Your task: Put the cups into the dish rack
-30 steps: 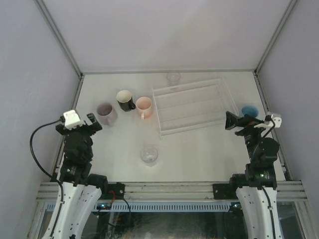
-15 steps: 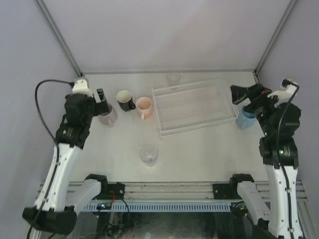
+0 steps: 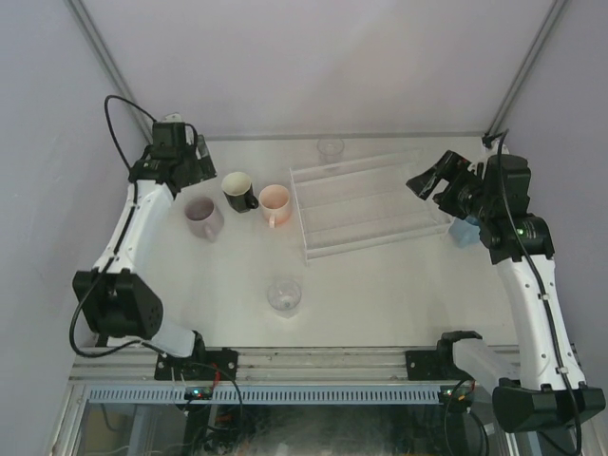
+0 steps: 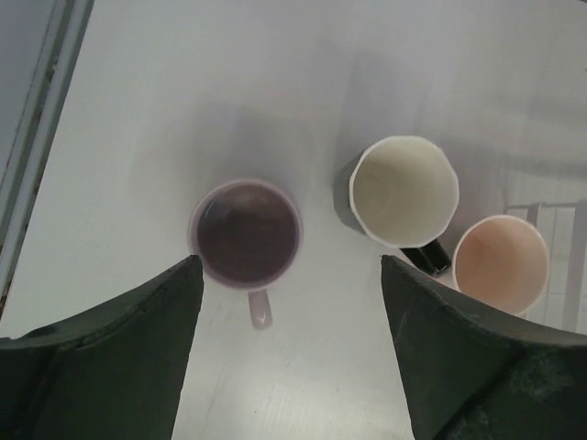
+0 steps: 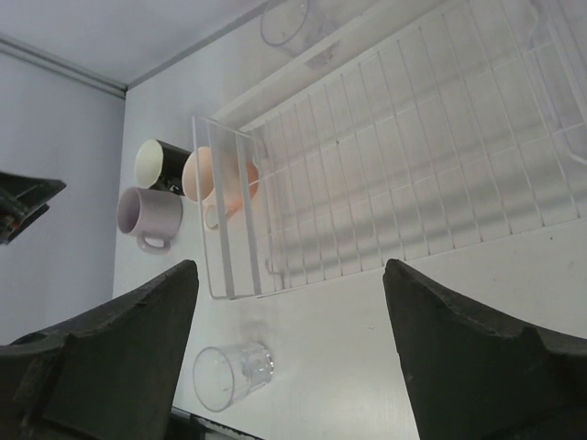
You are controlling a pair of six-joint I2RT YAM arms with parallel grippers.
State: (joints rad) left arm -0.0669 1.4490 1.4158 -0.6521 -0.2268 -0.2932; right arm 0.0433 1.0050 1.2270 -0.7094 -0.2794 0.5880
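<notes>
The clear dish rack [image 3: 370,201] lies empty at the table's middle right; the right wrist view shows its grid floor [image 5: 413,156]. A mauve mug [image 3: 202,217], a black mug with cream inside [image 3: 238,191] and a peach-pink mug [image 3: 275,202] stand left of it. One glass tumbler [image 3: 284,294] stands near the front, another [image 3: 330,148] behind the rack. The light blue mug [image 3: 463,229] is mostly hidden behind my right arm. My left gripper [image 3: 197,155] is open and empty, high above the mauve mug [image 4: 246,231] and black mug [image 4: 404,191]. My right gripper [image 3: 427,180] is open and empty above the rack's right end.
Purple enclosure walls and metal frame posts [image 3: 114,71] close in the table on the left, back and right. The left arm's cable [image 3: 119,114] loops near the left wall. Bare table lies in front of the rack around the near tumbler [image 5: 231,374].
Both arms have reached out from their folded pose. The left gripper reached toward the back over the mugs. The right gripper moved over the rack's right end. No cup has moved.
</notes>
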